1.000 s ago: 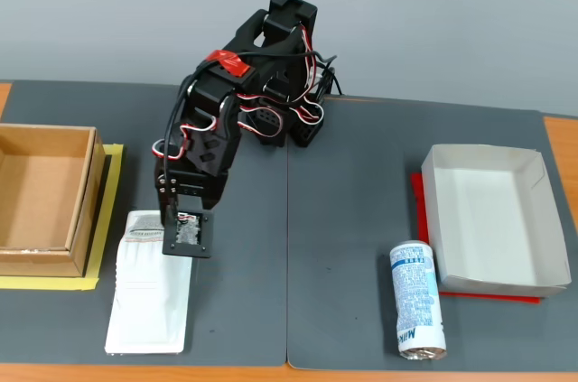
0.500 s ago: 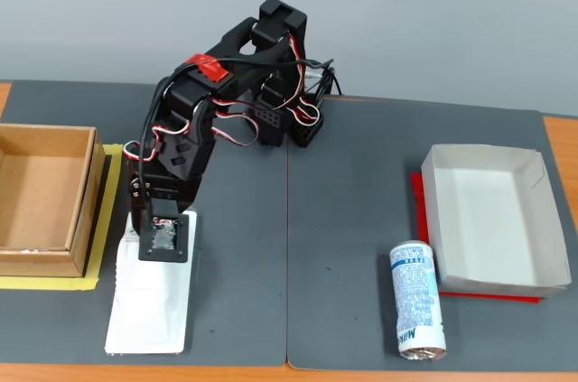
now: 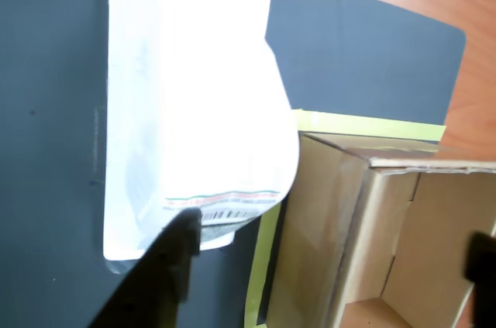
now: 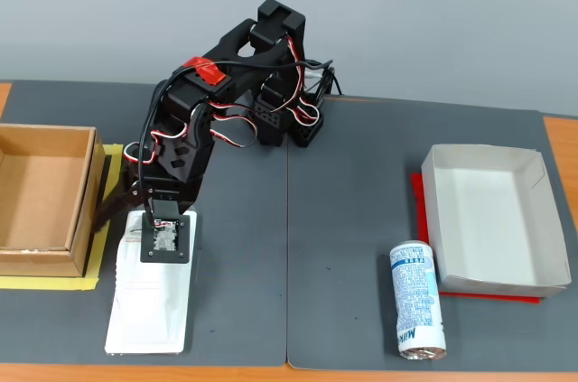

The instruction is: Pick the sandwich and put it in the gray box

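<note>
Sandwich: I see the sandwich (image 4: 149, 296) flat on the dark mat at the left of the fixed view, long axis running toward the front edge; in the wrist view its white wrapper (image 3: 194, 111) fills the upper left, with a barcode strip at its rounded end.
Gripper: the gripper (image 4: 126, 219) is down over the sandwich's far end. In the wrist view one dark finger (image 3: 167, 274) sits at the package's label end and the other shows only at the right edge, so the jaws stand wide apart and I see nothing held between them.
Nearby obstacle: the brown cardboard box (image 4: 45, 197) stands just beside the sandwich on its left, on yellow tape (image 4: 54, 281); its wall is close to the gripper.
Gray box: the gray box (image 4: 492, 219) sits well apart at the right, on a red sheet (image 4: 417, 197), pale with low thin walls.
Can: a blue-and-white printed can (image 4: 417, 312) lies on its side just beside the gray box's front left corner.
Surface: a dark gray mat (image 4: 343, 246) in two panels over an orange-brown tabletop (image 4: 560, 143).
Room: a plain pale gray wall (image 4: 433, 21) behind the arm's base.
</note>
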You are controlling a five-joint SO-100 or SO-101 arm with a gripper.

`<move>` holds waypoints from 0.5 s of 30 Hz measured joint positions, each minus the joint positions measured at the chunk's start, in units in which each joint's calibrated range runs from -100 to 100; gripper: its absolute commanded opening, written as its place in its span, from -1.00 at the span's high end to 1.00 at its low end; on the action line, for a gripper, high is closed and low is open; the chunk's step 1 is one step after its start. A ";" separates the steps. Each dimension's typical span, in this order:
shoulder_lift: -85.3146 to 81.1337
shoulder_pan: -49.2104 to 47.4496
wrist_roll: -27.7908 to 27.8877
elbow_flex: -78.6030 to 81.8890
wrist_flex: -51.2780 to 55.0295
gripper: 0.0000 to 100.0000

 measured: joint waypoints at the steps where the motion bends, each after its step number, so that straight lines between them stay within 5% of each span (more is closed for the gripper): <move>1: 0.00 -0.15 0.00 0.00 0.69 0.07; 15: 1.19 -4.57 0.00 0.63 2.34 0.08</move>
